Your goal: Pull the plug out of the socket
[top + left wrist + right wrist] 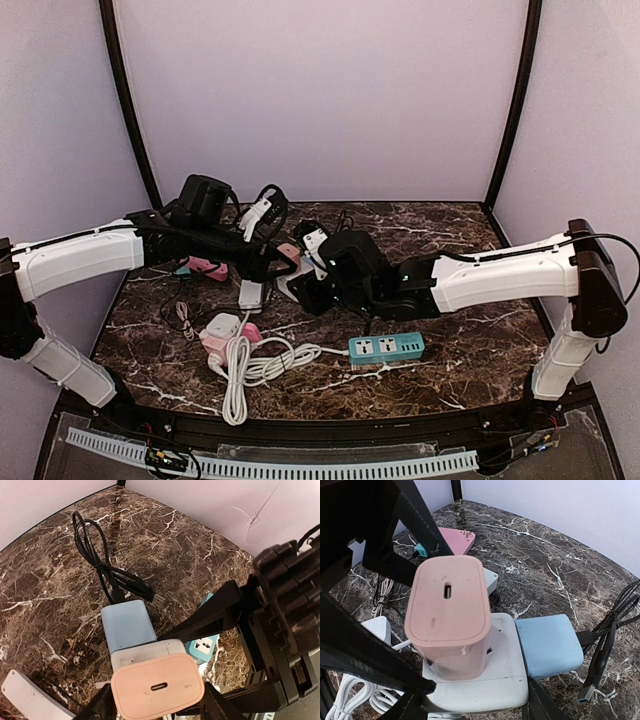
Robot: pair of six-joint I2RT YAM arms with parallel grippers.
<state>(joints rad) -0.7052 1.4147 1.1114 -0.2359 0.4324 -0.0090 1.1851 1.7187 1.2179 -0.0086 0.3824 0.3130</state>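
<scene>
The pink plug (447, 605), with a slot in its end face, stands seated in the white cube socket (495, 685). In the left wrist view the plug (157, 687) fills the bottom centre, and my left gripper (157, 702) is closing on it with a black finger against each side. My right gripper (472, 707) is shut on the socket, one finger on each flank, holding it above the marble table (545, 565). In the top view both grippers meet mid-table, the left gripper (283, 257) just above the right gripper (305, 285).
A light blue block (547, 645) sits against the socket. A black cable (110, 575) lies beyond it. A teal power strip (386, 347), a coiled white cord (245, 365), a pink-and-white adapter (225, 330) and a grey adapter (250, 294) lie nearby.
</scene>
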